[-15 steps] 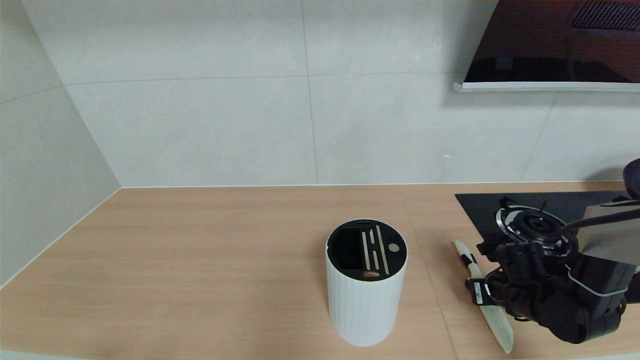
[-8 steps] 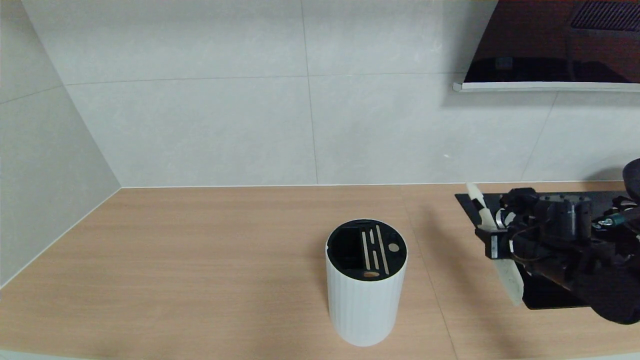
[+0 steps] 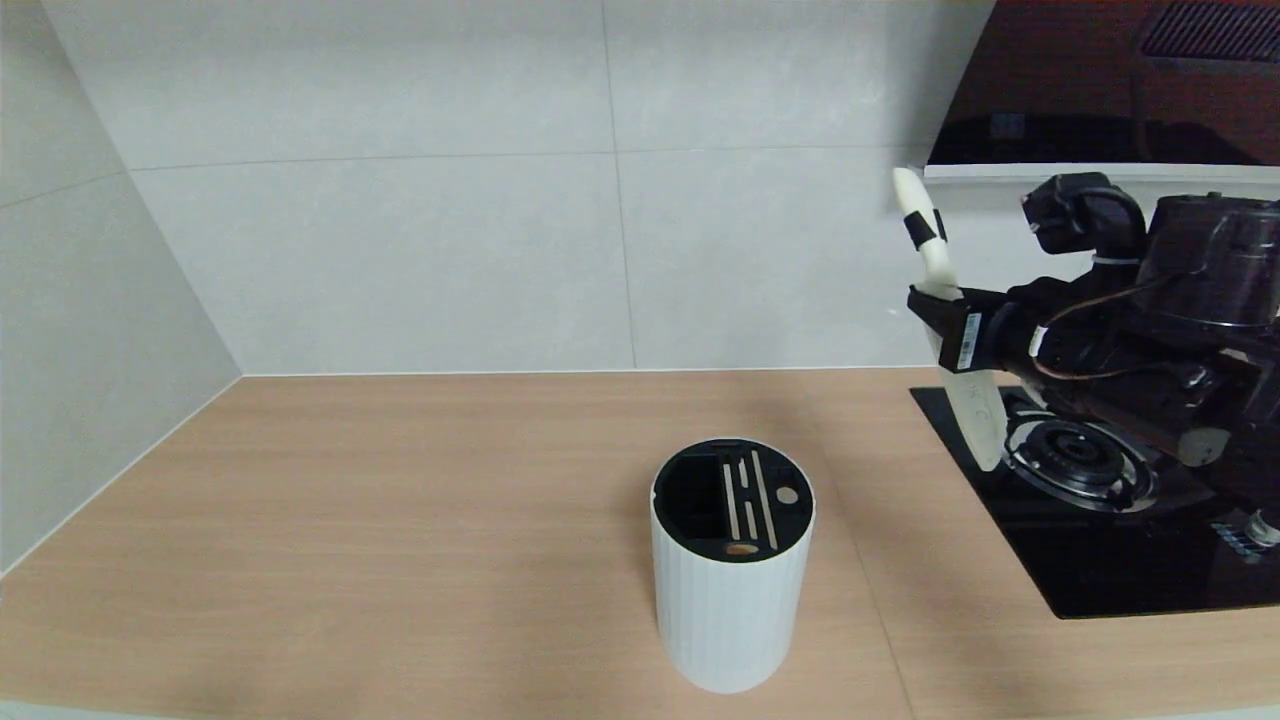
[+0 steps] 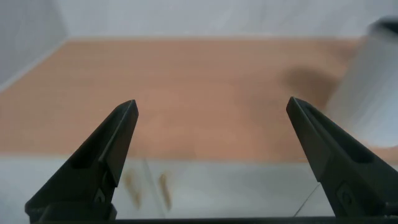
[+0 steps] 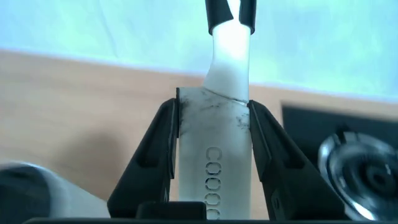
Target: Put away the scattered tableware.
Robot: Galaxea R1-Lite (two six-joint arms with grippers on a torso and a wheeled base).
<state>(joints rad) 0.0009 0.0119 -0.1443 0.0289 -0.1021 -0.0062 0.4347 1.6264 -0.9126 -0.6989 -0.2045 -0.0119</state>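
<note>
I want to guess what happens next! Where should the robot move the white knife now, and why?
Probably carry the knife toward the robot's left, over the white holder: the right pincer grips it blade-down above the stove, and the holder's narrow slots stand free.

1. The knife (image 3: 976, 418) has a white blade and a white handle with a black band. It hangs nearly upright in the air, handle up, gripped near the blade's base by the right tool (image 3: 955, 325).
2. The white ribbed holder (image 3: 730, 610) stands upright on the table (image 3: 400, 500), its black slotted top facing up, well apart from the knife.
</note>
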